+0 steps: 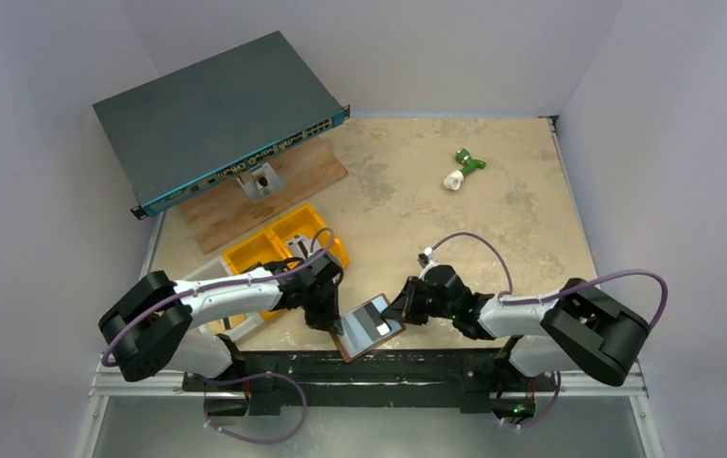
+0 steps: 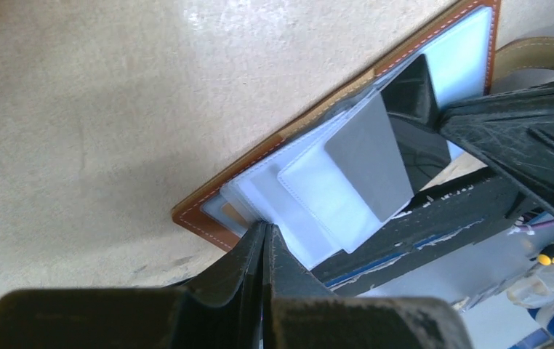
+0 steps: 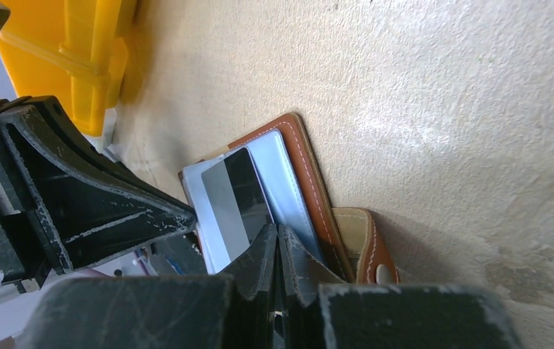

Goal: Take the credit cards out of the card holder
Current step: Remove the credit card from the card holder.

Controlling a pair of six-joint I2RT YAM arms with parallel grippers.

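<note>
The card holder [image 1: 369, 329] lies open at the near edge of the table [image 1: 474, 239], in the middle between the two arms. Part of it sticks out past the edge. Inside it are clear sleeves, spread out like a fan. The credit cards [image 2: 358, 167] sit in those sleeves, and one shows a dark stripe. None is out yet.

The left gripper [image 2: 265, 234] is pinched shut on the near left corner of the holder, where the sleeves start. The right gripper [image 3: 278, 243] is pinched shut on the other side, at the edge of the sleeves, just beside the snap tab [image 3: 367, 247]. I cannot tell if it has a card or only the plastic.

What could go wrong? The holder hangs over the edge, so if one gripper lets go it may tip and drop off the table. If both pull hard, a sleeve could tear. If the right gripper only has plastic, the card may not come out and the whole holder may slide along. A card that pops out fast could fall off the near edge too. The yellow bin [image 1: 264, 250] sits just to the far left, and the left arm could bump it.
</note>
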